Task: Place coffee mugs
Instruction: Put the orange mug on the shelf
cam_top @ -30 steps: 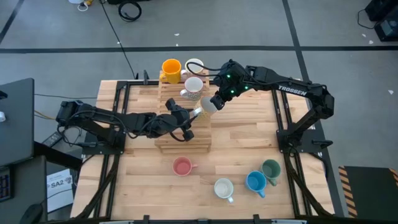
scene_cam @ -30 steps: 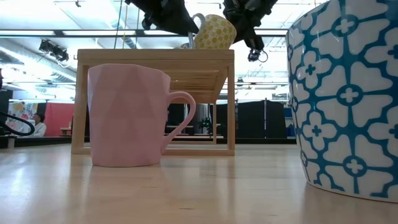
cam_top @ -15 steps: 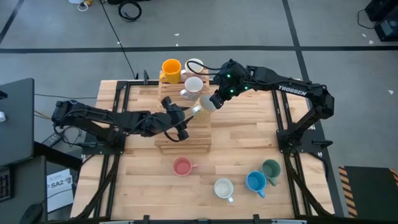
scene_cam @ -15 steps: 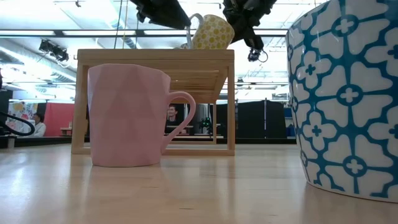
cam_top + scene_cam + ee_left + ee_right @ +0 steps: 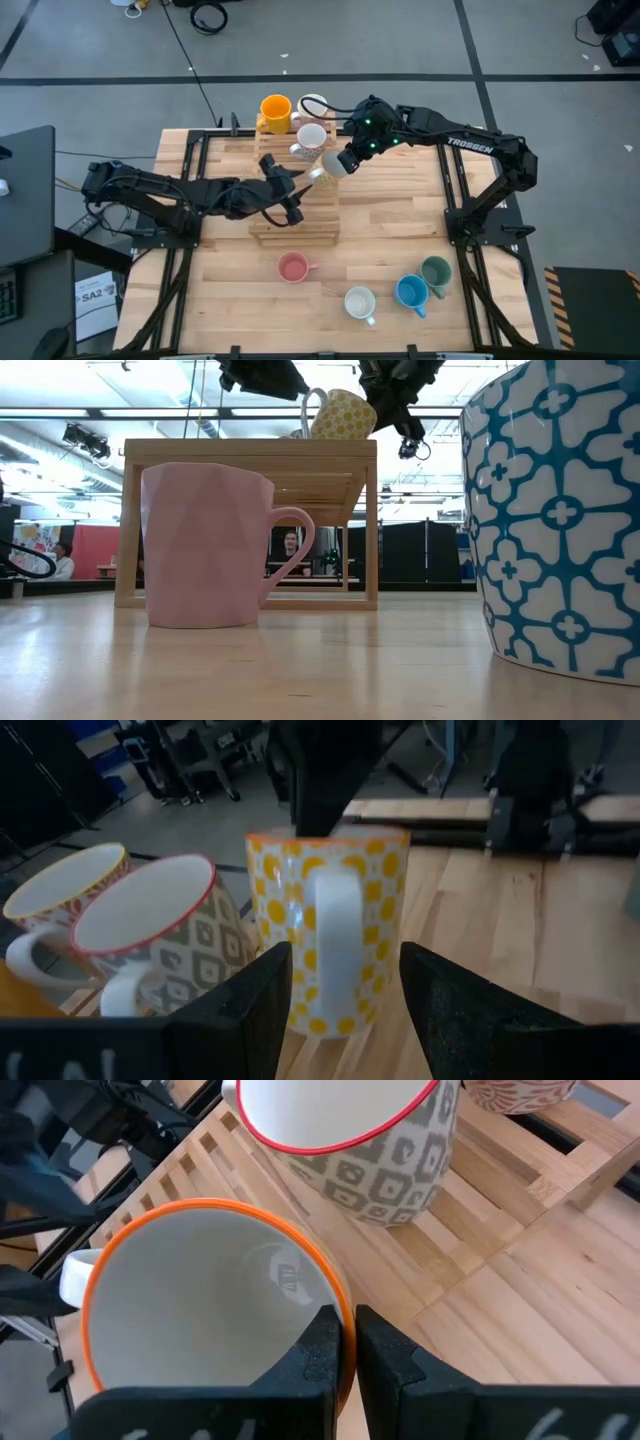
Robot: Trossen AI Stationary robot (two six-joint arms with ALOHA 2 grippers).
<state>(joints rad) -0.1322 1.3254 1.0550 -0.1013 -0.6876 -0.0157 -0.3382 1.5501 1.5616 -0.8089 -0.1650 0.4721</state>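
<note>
My right gripper (image 5: 340, 163) pinches the rim of the yellow-dotted mug (image 5: 327, 172), glossy ceramic with an orange lip, over the slatted wooden rack (image 5: 296, 225). The mug is tilted, its white loop handle (image 5: 337, 945) pointing at my left gripper (image 5: 290, 196), whose fingers are spread just short of it, touching nothing. On the rack's far part: grey-patterned mug (image 5: 311, 141) just beside, orange mug (image 5: 275, 110) beyond. Off the rack's near edge sits the faceted pink mug (image 5: 293, 267).

Both arms matte black, jointed tubular links. Right arm (image 5: 470, 145): white TROSSEN lettering on the forearm, green indicator lights near the wrist. Left arm (image 5: 170, 190): black cables looped at its base. Fingers (image 5: 460, 1010) flat, dark, squared.
</note>
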